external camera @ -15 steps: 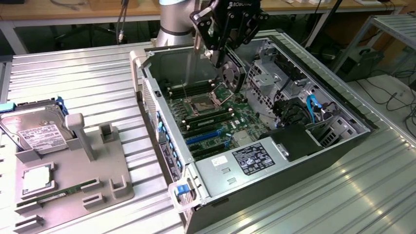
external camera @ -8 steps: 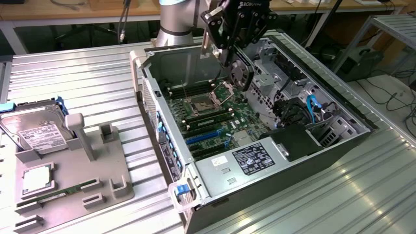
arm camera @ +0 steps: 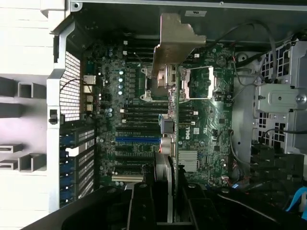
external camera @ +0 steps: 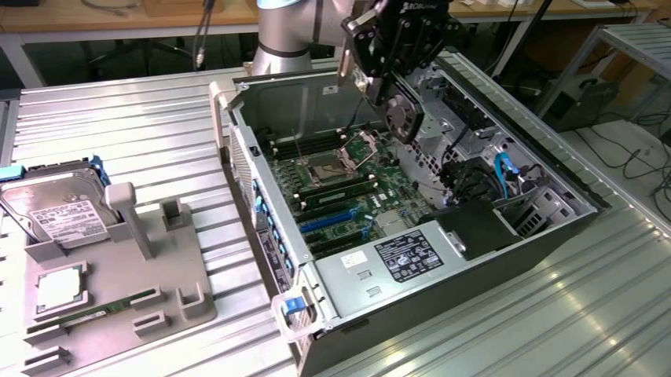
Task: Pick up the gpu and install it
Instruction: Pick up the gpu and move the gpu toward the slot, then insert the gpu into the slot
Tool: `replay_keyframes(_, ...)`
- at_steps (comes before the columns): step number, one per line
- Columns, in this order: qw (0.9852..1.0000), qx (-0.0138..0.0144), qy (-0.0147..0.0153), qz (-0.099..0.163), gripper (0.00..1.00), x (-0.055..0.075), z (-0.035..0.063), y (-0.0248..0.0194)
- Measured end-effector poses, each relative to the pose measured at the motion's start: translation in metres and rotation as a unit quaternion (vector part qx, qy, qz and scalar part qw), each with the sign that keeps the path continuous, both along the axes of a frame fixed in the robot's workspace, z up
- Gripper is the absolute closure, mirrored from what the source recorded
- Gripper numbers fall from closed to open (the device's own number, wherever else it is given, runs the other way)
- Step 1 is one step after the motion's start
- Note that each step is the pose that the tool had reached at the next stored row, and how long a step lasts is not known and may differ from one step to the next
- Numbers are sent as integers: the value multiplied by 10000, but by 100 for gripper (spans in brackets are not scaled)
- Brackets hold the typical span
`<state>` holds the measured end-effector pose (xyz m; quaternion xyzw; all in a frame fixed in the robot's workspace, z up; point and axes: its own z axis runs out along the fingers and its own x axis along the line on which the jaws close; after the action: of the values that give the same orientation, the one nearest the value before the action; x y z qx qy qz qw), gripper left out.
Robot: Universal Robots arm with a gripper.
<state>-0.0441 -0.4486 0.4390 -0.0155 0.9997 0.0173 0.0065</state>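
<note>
The claw [external camera: 390,72] is clamped on the gpu [external camera: 404,114], which hangs on edge in the air over the motherboard [external camera: 335,188] of the open computer case [external camera: 524,259]. The case lies on the ribbed metal surface [external camera: 137,126]. Toward the exterior view's left, a hard drive [external camera: 58,208] stands in a grey holder [external camera: 147,306].

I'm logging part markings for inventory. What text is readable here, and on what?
"DELL", sideways white letters: green motherboard, wrist view.
"ROBOTIQ", partly cut off: black gripper, exterior view.
Too small to read: black label on silver power supply; white label on boxy silver hard drive.
</note>
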Motion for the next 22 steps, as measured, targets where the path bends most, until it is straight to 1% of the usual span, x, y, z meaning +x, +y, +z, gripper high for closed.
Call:
replay_keyframes(4,10000,0,0,0,73,115,0,0)
replay_keyframes(6,10000,0,0,0,73,146,-1,0)
replay_keyframes(20,10000,0,0,0,73,146,-1,0)
replay_keyframes(22,10000,0,0,34,73,146,0,0)
